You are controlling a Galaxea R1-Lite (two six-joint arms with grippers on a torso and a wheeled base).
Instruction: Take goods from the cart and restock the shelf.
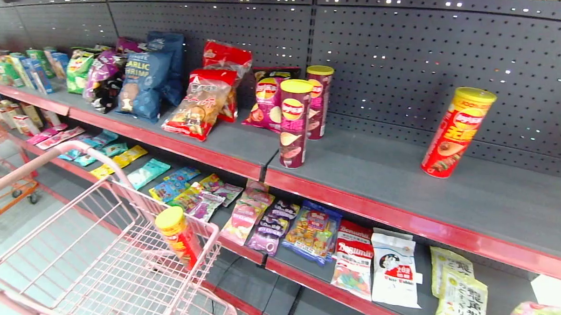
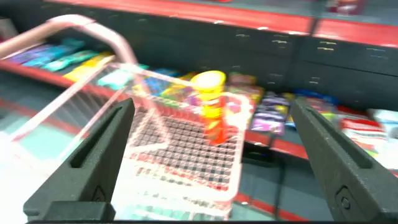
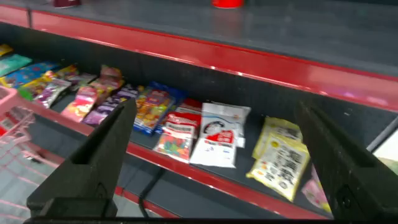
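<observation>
Yellow-lidded red can stood upright in the far corner of the pink cart; the left tool, released and empty short of the can, should straddle it squarely before clenching, the right tool likewise released.

cart cropped at edge, can blurred

2 maroon cans, 2 red cans, 1 pink cart

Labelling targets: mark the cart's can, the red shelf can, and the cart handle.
cart's can (image 1: 180, 240), head view, red body.
red shelf can (image 1: 455, 133), head view, mid-body.
cart handle (image 1: 37, 164), head view, pink bar.
</observation>
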